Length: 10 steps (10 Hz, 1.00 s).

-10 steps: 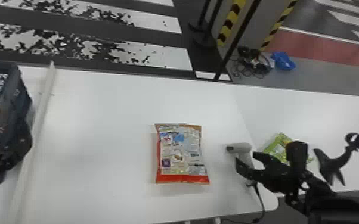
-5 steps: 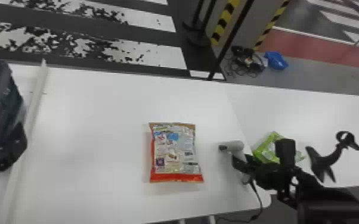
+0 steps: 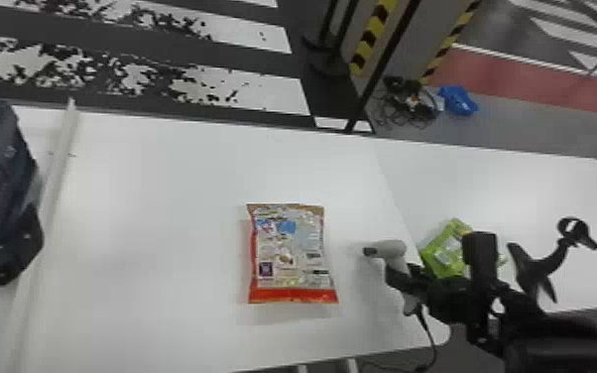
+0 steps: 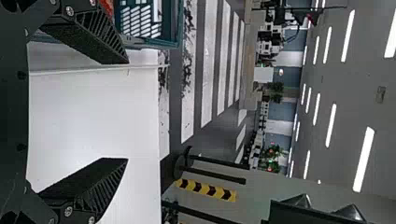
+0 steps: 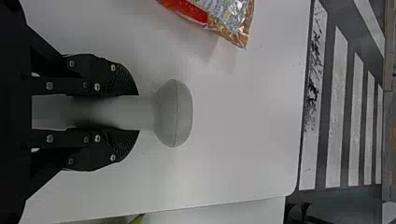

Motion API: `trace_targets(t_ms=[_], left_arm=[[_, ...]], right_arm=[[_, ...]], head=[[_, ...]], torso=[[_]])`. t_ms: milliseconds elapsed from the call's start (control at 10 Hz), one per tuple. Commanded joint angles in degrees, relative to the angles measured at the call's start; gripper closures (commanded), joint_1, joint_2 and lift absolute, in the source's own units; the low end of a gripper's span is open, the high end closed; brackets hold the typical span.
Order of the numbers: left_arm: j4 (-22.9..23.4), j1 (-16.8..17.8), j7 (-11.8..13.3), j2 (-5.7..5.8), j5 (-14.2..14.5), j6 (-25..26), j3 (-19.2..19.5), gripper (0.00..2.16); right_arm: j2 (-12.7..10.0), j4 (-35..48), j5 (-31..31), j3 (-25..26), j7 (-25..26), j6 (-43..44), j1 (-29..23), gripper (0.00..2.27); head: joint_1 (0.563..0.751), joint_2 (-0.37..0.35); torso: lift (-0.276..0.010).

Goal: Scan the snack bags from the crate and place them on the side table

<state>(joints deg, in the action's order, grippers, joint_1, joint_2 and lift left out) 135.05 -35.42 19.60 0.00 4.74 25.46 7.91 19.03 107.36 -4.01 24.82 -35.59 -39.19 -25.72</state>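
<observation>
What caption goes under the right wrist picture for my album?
The right gripper grips the scanner near a snack bag.

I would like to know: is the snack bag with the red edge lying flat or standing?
Lying flat. In the head view, the snack bag rests on the white table with its printed face turned up.

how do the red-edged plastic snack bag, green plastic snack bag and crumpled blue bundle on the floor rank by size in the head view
1. red-edged snack bag, largest
2. green snack bag, partly hidden but still larger than the bundle
3. blue bundle, smallest
</observation>
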Motion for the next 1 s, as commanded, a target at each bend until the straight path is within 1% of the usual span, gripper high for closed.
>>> trace_targets(t_ms=[0, 100, 300, 600, 900], left_arm=[[-0.1, 0.0, 0.0, -0.15, 0.0, 0.2, -0.1, 0.14], [-0.1, 0.1, 0.0, -0.15, 0.0, 0.2, -0.1, 0.14], [-0.3, 0.2, 0.0, -0.15, 0.0, 0.2, -0.1, 0.14], [-0.6, 0.3, 0.0, -0.15, 0.0, 0.7, 0.0, 0.14], [-0.9, 0.7, 0.0, -0.15, 0.0, 0.9, -0.1, 0.14]], right_arm=[[-1.6, 8.7, -1.1, 0.8, -0.2, -5.9, -3.5, 2.12], [-2.5, 12.7, -1.2, 0.5, -0.6, -8.6, -4.8, 2.12], [-3.0, 16.8, -1.3, -1.4, -1.0, -12.6, -5.3, 2.12], [-3.2, 20.3, -1.3, -5.0, -1.0, -16.1, -5.3, 2.12], [-3.2, 21.1, -0.6, -7.9, -0.9, -18.6, -4.0, 2.12]], head=[[0.695, -0.324], [0.695, -0.307], [0.695, -0.270], [0.695, -0.209], [0.695, -0.159]], torso=[[-0.094], [-0.094], [-0.094], [-0.094], [-0.094]])
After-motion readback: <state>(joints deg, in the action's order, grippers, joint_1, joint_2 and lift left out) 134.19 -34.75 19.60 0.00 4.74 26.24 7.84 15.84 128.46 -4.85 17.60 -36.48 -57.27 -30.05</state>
